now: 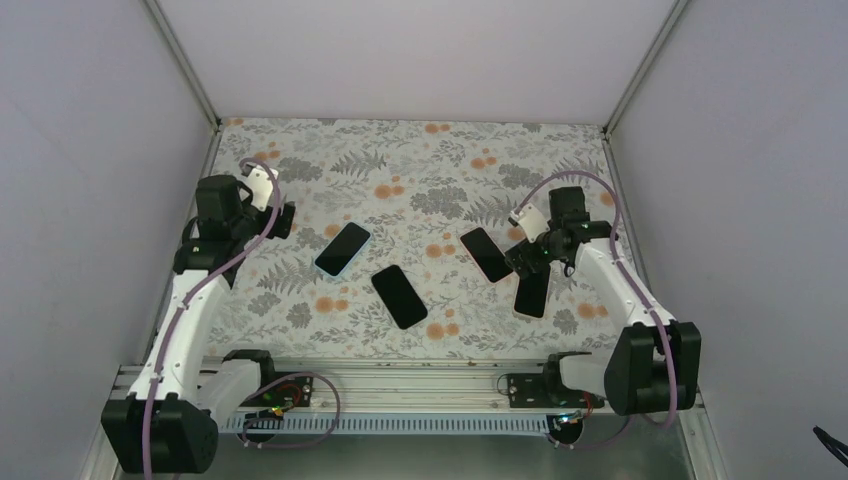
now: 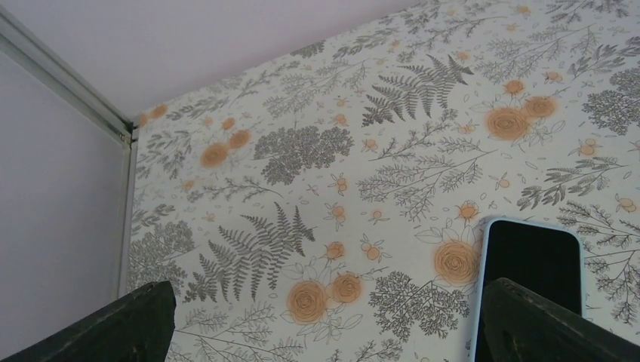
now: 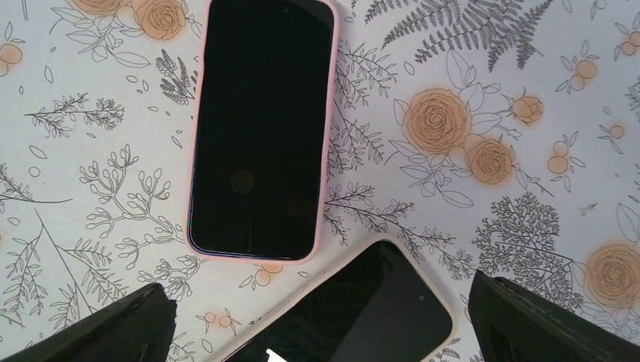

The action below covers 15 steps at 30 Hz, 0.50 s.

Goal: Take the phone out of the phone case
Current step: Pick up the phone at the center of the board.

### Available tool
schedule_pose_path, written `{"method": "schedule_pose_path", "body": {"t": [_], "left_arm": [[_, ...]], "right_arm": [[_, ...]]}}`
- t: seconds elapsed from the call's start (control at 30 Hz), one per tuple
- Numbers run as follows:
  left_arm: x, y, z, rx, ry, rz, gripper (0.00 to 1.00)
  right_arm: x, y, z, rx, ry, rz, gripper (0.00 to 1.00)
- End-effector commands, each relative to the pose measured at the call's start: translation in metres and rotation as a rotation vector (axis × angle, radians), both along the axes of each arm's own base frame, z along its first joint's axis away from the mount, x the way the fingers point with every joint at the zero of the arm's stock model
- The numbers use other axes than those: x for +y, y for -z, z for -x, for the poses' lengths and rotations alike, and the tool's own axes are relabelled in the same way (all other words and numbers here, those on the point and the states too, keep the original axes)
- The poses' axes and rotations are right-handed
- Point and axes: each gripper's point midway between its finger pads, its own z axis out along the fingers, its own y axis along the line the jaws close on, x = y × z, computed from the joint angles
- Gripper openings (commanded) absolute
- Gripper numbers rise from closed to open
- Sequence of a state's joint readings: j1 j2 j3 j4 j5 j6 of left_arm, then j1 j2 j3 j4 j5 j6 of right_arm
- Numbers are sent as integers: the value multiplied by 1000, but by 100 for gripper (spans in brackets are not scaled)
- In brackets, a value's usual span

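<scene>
Several phones lie screen up on the floral table. A phone in a light blue case [image 1: 343, 248] lies left of centre and shows in the left wrist view [image 2: 530, 260]. A bare-looking black phone [image 1: 399, 296] lies in the middle. A phone in a pink case [image 1: 486, 254] and a phone in a cream case [image 1: 533, 293] lie on the right; both show in the right wrist view, pink [image 3: 260, 128] and cream [image 3: 362, 313]. My right gripper [image 1: 527, 262] hovers open over these two. My left gripper [image 1: 285, 221] is open and empty, left of the blue-cased phone.
White walls enclose the table on the left, back and right, with a metal corner post [image 2: 68, 79] near the left gripper. The arm bases and a rail [image 1: 400, 385] run along the near edge.
</scene>
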<state>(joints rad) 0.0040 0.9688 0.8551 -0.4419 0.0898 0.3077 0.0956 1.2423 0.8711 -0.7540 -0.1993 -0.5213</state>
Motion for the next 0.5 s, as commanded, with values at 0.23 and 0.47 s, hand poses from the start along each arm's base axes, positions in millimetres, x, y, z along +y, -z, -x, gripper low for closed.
{"method": "schedule_pose_path", "body": {"t": [0.23, 0.47], "left_arm": [[-11, -14, 3, -40, 92, -19, 100], [-17, -5, -6, 1, 157, -54, 100]], "right_arm": [[18, 21, -1, 47, -68, 50, 100], [38, 41, -9, 86, -117, 51, 100]]}}
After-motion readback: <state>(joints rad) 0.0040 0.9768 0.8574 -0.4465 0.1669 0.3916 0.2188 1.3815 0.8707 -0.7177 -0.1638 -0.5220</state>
